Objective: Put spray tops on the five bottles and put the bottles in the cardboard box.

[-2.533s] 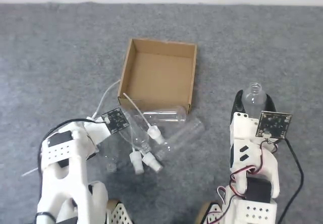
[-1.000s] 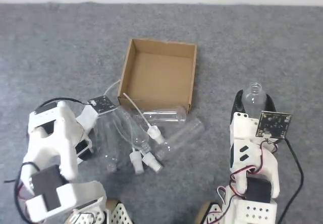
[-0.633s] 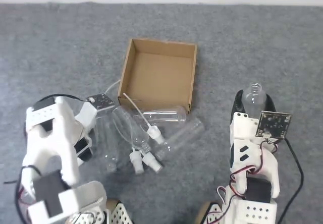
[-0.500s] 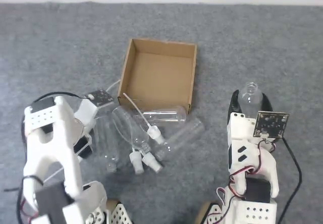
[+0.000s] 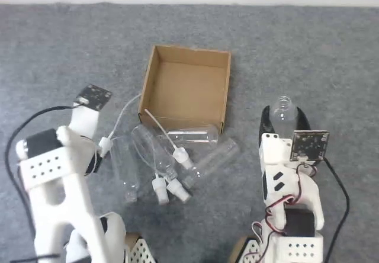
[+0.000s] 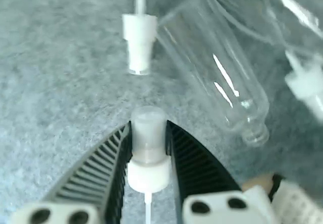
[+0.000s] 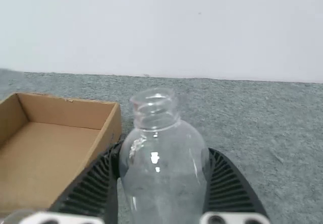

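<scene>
My left gripper is shut on a white spray top, held a little above the carpet; in the high view another spray top sits left of the bottle pile, its thin tube trailing toward the box. My right gripper is shut on a clear bottle that stands upright with an open neck, to the right of the cardboard box. From above, the held bottle has a black finger on each side. Several clear bottles lie in front of the box, among them loose spray tops.
Below my left gripper another spray top lies on the carpet next to a capless bottle. The box's brown wall stands open-topped beside the held bottle. Grey carpet stretches to the left and far right, with a white wall behind.
My left arm has drawn back to the left and risen, carrying the spray top off the pile. My right arm has shifted slightly left with the bottle.
</scene>
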Motion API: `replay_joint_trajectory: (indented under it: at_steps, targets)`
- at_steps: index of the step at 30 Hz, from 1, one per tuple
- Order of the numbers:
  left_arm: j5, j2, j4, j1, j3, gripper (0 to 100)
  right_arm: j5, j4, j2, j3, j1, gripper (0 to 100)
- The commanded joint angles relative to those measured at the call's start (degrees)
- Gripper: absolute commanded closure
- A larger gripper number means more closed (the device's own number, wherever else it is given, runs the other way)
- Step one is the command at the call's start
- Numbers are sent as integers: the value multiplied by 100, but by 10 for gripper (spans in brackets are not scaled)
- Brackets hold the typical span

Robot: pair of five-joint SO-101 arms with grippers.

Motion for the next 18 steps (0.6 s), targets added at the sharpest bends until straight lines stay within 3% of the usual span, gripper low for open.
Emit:
replay_joint_trajectory:
  at_steps: [1, 10, 18]
  targets:
    - [659, -651, -114, 35, -303, 987, 281, -136, -92, -35, -233, 916]
    - [1635, -1767, -149, 35, -312, 987, 308, -127, -92, -35, -286, 916]
    - [2681, -2356, -1037, 35, -312, 987, 334, -4, -92, -35, -497, 916]
